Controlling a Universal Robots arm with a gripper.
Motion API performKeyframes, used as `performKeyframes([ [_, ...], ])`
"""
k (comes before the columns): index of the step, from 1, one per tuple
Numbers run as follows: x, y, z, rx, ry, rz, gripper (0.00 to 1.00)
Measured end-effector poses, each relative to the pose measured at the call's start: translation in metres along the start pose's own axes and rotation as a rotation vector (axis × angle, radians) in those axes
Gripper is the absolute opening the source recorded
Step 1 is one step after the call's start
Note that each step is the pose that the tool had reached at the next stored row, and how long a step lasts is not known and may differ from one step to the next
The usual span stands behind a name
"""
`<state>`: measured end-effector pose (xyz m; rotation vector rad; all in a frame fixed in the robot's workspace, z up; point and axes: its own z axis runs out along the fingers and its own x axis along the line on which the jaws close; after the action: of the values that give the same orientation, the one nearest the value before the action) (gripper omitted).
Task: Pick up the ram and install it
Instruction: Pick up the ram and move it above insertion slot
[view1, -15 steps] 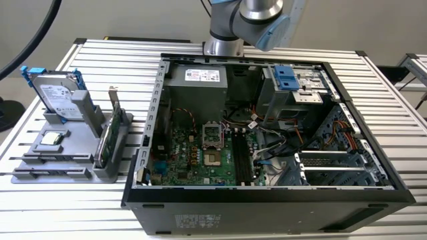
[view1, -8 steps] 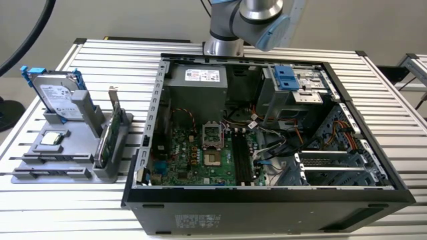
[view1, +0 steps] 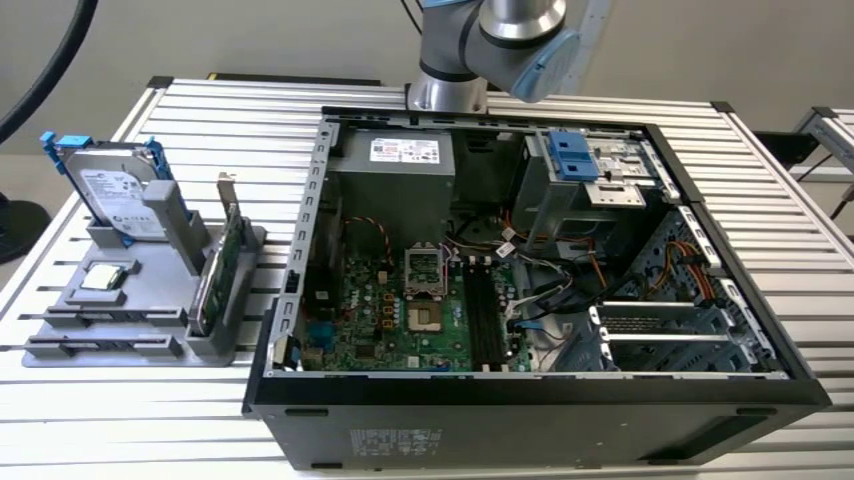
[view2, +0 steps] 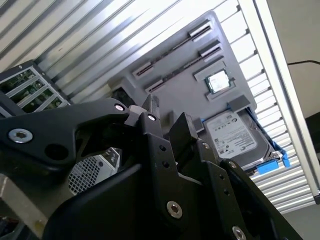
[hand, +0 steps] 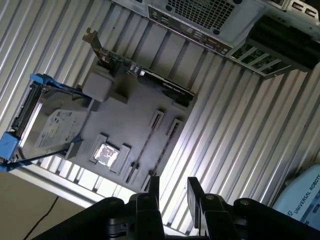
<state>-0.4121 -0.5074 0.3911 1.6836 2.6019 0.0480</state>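
Observation:
The ram is on the grey parts holder. My gripper (hand: 171, 192) hangs high above the table, over the edge of the grey parts holder (hand: 135, 115), and is open. Its two black fingers (hand: 150, 192) stand a narrow gap apart, with bare table showing between them and nothing held. The second wrist view also shows the gripper (view2: 166, 120) with nothing in it. Narrow slot brackets (hand: 157, 120) on the holder hold the thin ram sticks. The long dark memory slots (view1: 483, 315) lie on the motherboard inside the open computer case (view1: 534, 400).
On the holder (view1: 134, 300) stand a silver hard drive with blue rails (view1: 118, 190), an upright green card with a metal bracket (view1: 220, 265) and a small square chip (view1: 107, 278). Cables and drive cages crowd the case towards the exterior view's right. The arm (view1: 507, 40) rises behind the case.

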Motion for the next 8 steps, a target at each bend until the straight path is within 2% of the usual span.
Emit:
performKeyframes([
  [8,0.0,0.0,0.0,0.0009,-0.0027,0.055,1.0],
])
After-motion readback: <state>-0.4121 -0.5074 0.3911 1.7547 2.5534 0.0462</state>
